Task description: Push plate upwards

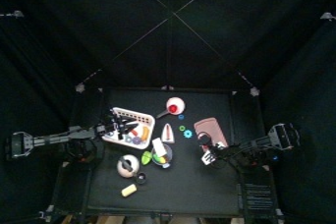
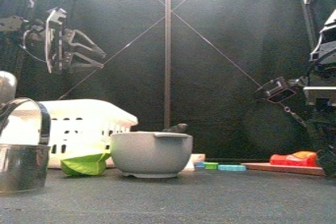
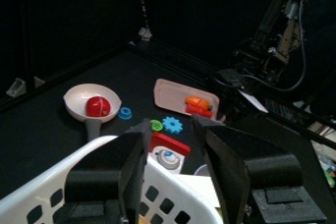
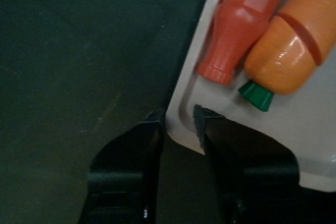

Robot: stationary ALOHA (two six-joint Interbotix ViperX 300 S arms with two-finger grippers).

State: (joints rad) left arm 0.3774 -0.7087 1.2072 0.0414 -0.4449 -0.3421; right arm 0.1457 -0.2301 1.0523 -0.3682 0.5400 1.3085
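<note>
Right wrist cam up close: I see my right fingers (image 4: 179, 130) set narrow, straddling the plate (image 4: 269, 140) rim, one finger on the desk (image 4: 79, 61) side, one over the plate; can't tell if they're pinching it. Plate sits on the desk's right part, ahead of the right arm, carrying a red bottle-shaped toy (image 4: 243, 22) and an orange carrot toy (image 4: 296, 41). Left fingers (image 3: 182, 164) stand wide, empty, hovering over the white basket (image 3: 59, 194) on the left.
</note>
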